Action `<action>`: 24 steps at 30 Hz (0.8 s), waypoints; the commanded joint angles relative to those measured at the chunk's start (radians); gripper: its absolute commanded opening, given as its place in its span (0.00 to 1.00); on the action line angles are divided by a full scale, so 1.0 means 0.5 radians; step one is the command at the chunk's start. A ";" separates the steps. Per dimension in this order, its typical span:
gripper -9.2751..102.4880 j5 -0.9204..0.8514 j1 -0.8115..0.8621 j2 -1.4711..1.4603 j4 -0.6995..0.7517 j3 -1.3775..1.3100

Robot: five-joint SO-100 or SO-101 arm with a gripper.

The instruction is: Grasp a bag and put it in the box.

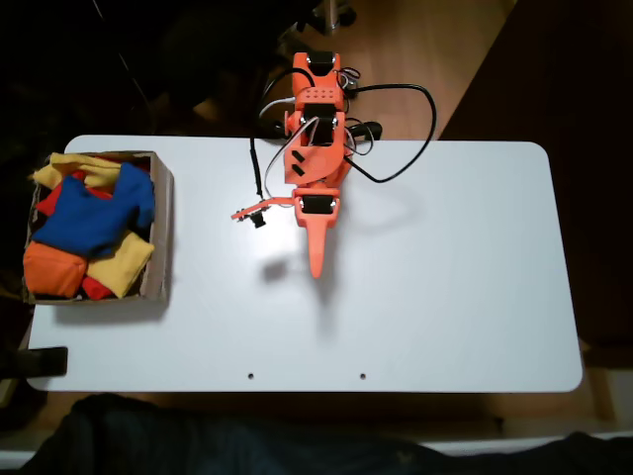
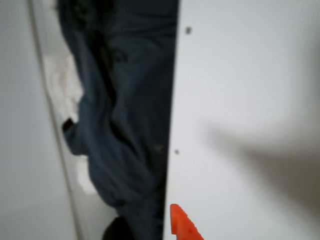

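- Orange fingertip [image 2: 181, 224] pokes in at the bottom of your wrist view, over bare white table [image 2: 240, 75] beside the table edge and dark cloth [image 2: 120, 125] beyond it.
- Your gripper [image 1: 297, 223] sits mid-table in the fixed view, spread wide: the thin camera mount sticks out to the left, the long finger points toward the near edge, and nothing is between the fingers.
- Blue bag [image 1: 91, 216] already lies in the cardboard box [image 1: 163, 233] at the table's left end, on top of the yellow [image 1: 121, 265] and orange [image 1: 54, 269] ones.
- No bag lies loose on the table, so judge the placing done.
- Fold the arm home slowly, keeping well apart from the box wall.
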 commanded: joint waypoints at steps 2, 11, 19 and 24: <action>0.70 -0.015 -0.028 0.009 -0.012 0.043; 0.70 0.006 -0.040 0.009 -0.034 0.172; 0.70 0.012 -0.074 0.009 -0.028 0.221; 0.70 -0.049 -0.110 0.009 -0.015 0.227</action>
